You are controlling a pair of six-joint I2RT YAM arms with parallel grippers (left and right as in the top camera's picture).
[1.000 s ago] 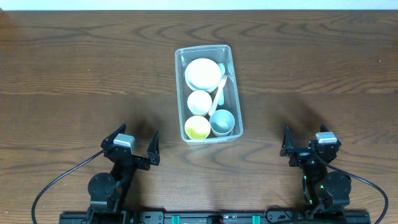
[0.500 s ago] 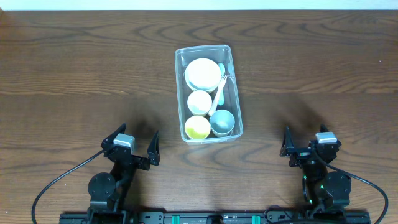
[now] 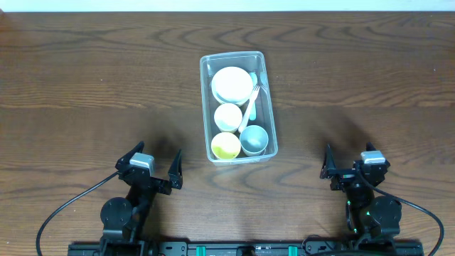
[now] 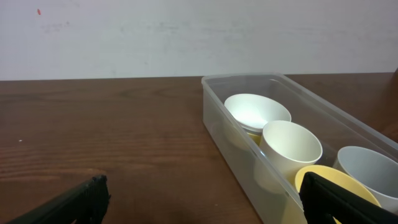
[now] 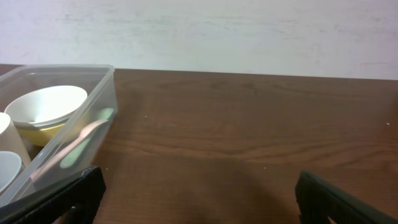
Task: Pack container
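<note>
The clear plastic container (image 3: 204,92) stands at the table's middle and also shows in the left wrist view (image 4: 230,134) and the right wrist view (image 5: 93,78). It holds a white bowl (image 3: 232,82), a white cup (image 3: 228,116), a yellow cup (image 3: 226,146), a grey-blue cup (image 3: 254,139) and a pale fork (image 3: 251,105). My left gripper (image 3: 155,171) is open and empty, near the front edge, left of the container. My right gripper (image 3: 350,171) is open and empty at the front right.
The dark wooden table (image 3: 85,85) extends on both sides of the container. A white wall (image 4: 124,37) stands behind the table's far edge.
</note>
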